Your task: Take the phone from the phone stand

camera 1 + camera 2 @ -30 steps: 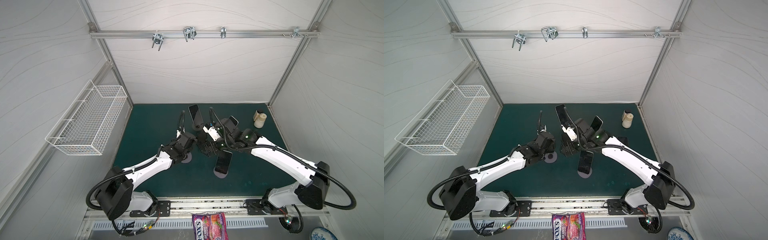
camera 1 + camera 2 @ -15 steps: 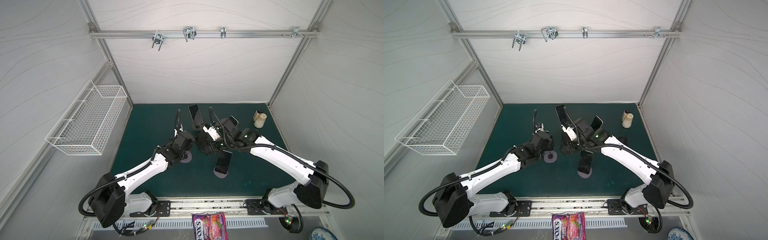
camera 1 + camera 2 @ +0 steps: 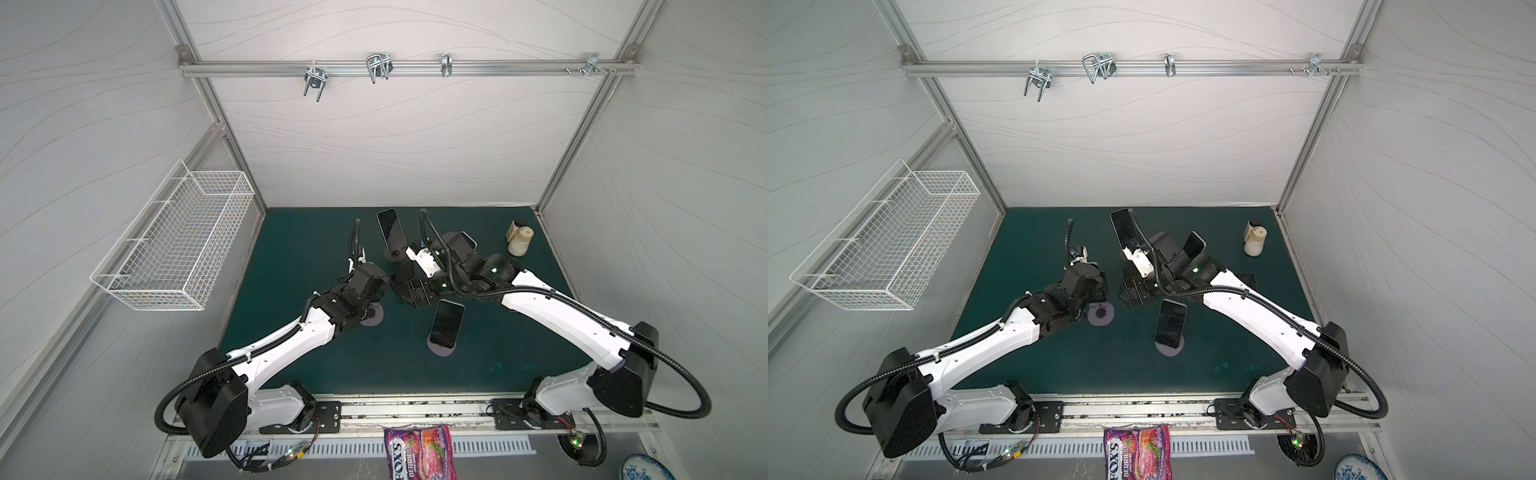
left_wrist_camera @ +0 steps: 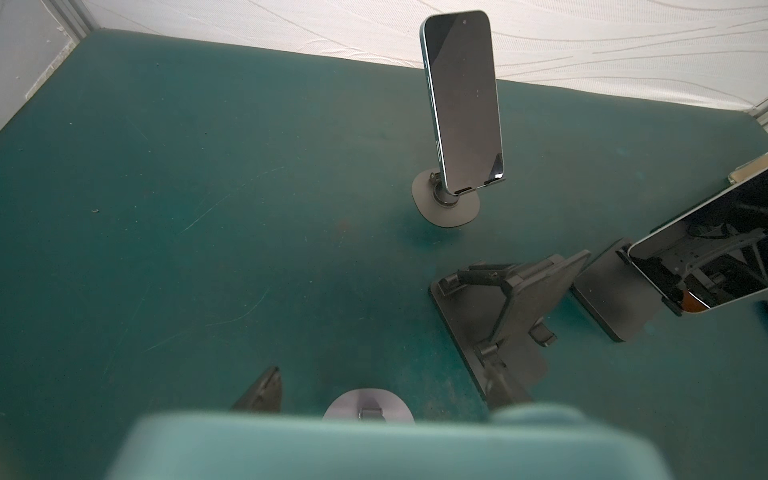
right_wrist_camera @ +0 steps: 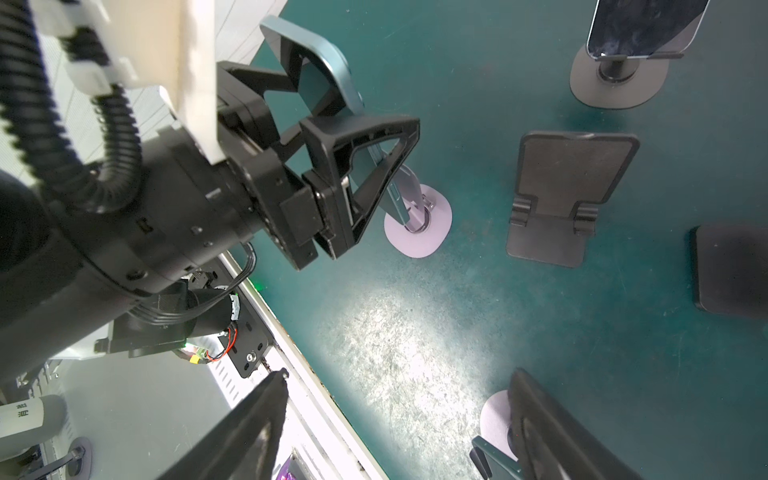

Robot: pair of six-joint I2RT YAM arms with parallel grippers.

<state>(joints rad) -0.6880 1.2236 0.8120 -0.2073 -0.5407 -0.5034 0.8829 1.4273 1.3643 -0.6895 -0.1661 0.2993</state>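
Bright even light, blurred near foreground

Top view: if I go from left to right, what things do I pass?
You pass the wire basket → phone at the back → phone at the front → little bottle → blue plate.

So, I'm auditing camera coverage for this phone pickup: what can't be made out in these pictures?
- Left wrist view: the held phone is a close blur, cut off by the frame edge.
- Both top views: the left gripper and its grip sit hidden under its own wrist.
- Both top views: the bottle label is too small.
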